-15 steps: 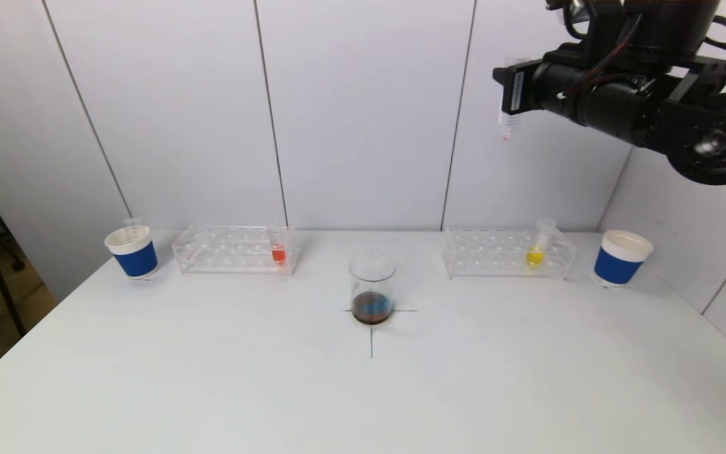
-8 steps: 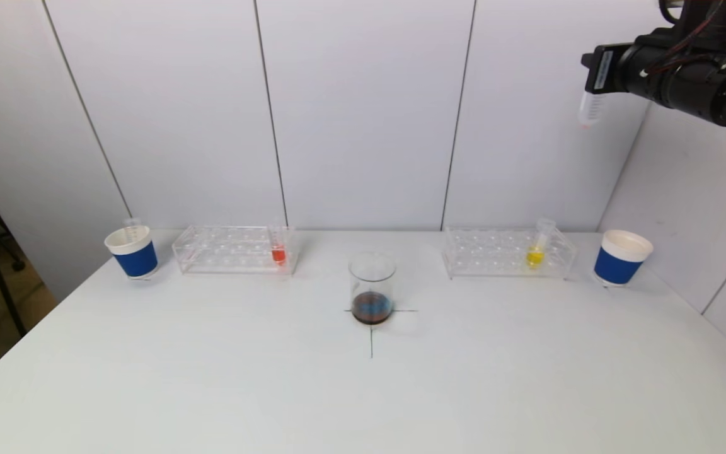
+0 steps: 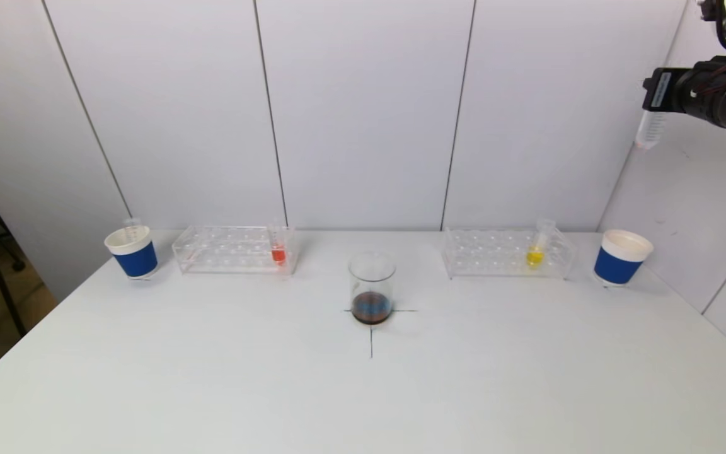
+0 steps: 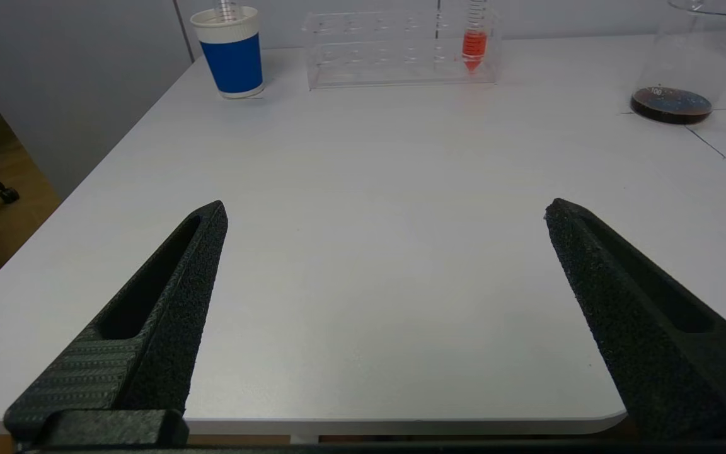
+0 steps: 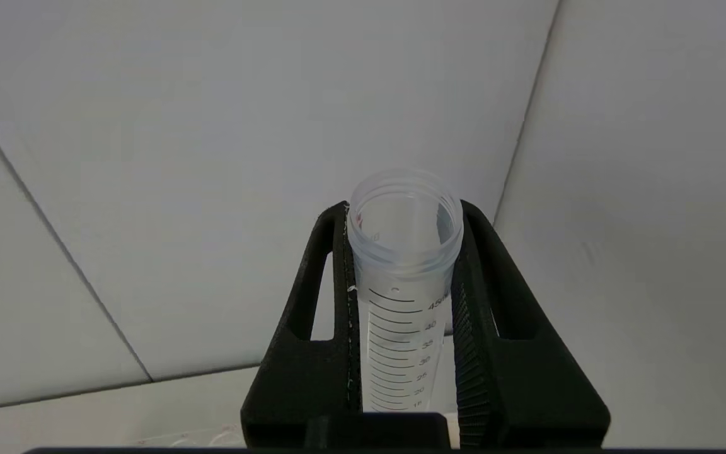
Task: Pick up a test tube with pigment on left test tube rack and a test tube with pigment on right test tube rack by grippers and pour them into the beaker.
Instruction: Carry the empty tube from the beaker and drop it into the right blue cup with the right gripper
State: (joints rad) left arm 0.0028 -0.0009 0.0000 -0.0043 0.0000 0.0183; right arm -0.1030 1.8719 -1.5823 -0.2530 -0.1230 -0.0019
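Empty tube aloft, cup below

My right end effector (image 3: 653, 101) clamps an upright empty test tube (image 3: 647, 131); the right blue cup (image 3: 621, 257) sits far beneath. My left end effector (image 4: 385, 211) gapes empty.

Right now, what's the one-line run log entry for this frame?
right end effector: shut on empty test tube, raised above right blue cup | left end effector: open, idle | beaker: dark liquid

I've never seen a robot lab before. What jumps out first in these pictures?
High on the right, the right gripper holds a clear, emptied test tube far above the table. At the table's centre a beaker holds dark liquid, flanked by racks with an orange tube and a yellow tube.
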